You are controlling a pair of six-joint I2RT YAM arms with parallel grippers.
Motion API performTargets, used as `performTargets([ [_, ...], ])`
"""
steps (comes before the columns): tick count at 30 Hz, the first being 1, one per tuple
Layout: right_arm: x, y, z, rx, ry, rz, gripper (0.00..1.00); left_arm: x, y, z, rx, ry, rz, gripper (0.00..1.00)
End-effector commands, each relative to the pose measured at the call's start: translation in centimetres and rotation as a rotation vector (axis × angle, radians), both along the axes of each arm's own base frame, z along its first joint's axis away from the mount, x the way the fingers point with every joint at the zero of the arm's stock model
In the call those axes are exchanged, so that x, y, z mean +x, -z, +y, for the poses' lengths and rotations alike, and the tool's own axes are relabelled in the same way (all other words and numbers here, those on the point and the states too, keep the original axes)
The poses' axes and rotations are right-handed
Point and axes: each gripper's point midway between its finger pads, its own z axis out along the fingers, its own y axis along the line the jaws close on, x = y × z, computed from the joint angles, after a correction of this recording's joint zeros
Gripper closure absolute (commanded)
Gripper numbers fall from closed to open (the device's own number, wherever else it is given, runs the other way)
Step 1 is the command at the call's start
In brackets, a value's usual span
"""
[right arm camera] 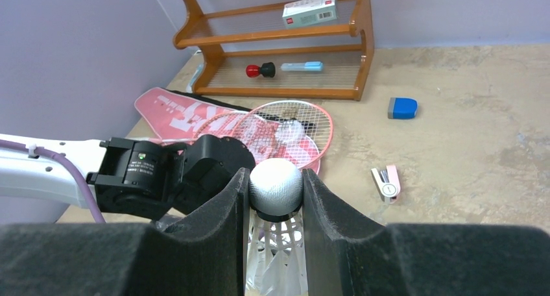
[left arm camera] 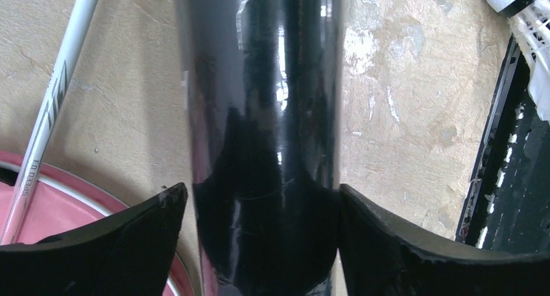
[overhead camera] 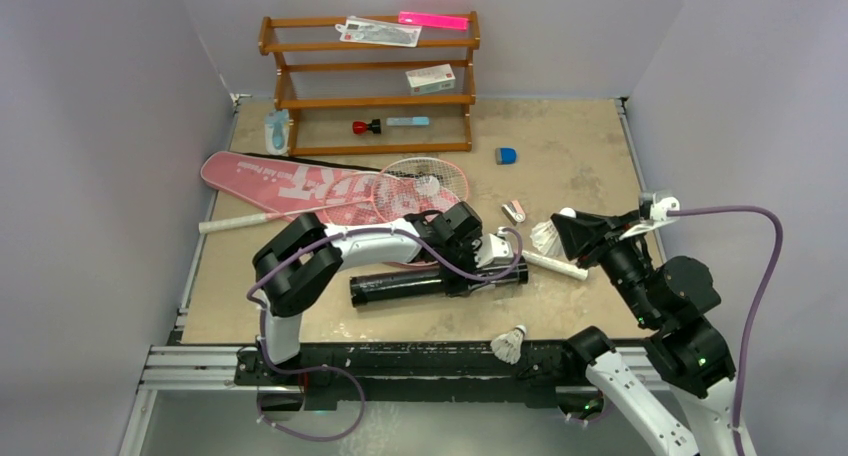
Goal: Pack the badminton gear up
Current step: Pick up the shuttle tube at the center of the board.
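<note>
The long black tube point(overhead camera: 400, 286) lies across the front middle of the table. My left gripper point(overhead camera: 478, 274) straddles its right part, open: in the left wrist view the tube point(left arm camera: 266, 114) fills the jaws, touching the right finger, with a thin gap at the left finger. My right gripper point(right arm camera: 275, 179) is shut on a white shuttlecock point(right arm camera: 275, 191) by its cork, held above the table right of the tube point(overhead camera: 545, 238). Two pink rackets point(overhead camera: 415, 186) lie on the pink bag point(overhead camera: 270, 176), one shuttlecock point(overhead camera: 430, 184) on their strings. Another shuttlecock point(overhead camera: 510, 344) sits at the front edge.
A brown wooden rack point(overhead camera: 370, 86) stands at the back with a small white box point(overhead camera: 430, 78) on a shelf. A blue block point(overhead camera: 506, 156) and a small pink stapler point(overhead camera: 513, 211) lie right of the rackets. A black rail point(left arm camera: 512, 179) runs along the front edge.
</note>
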Motion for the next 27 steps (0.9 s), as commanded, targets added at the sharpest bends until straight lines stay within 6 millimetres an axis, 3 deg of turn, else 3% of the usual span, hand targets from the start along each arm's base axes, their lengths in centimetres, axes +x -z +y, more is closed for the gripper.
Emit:
performTargets([
  [1, 0.1, -0.2, -0.6, -0.003, 0.032, -0.012, 1.00, 0.7, -1.1, -1.1, -0.025, -0.007, -0.017, 0.27],
  [5, 0.2, -0.6, -1.1, 0.001, 0.058, -0.022, 1.00, 0.5, -1.9, -1.7, -0.057, -0.002, -0.009, 0.38],
  [8, 0.2, -1.7, -1.2, 0.005, 0.064, -0.044, 1.00, 1.1, -4.2, -1.9, -0.116, -0.006, -0.061, 0.42],
  [17, -0.6, -6.5, -1.5, 0.026, 0.050, -0.173, 1.00, 1.7, -13.3, 0.0, -0.350, 0.000, -0.257, 0.47],
  [25, -2.7, -12.8, -0.1, 0.106, -0.067, -0.371, 1.00, -0.3, -22.3, 2.7, -0.738, 0.116, -0.487, 0.50],
  [27, -3.6, -14.1, 0.8, 0.130, -0.134, -0.457, 1.00, -0.4, -23.5, 3.7, -0.801, 0.099, -0.477, 0.51],
])
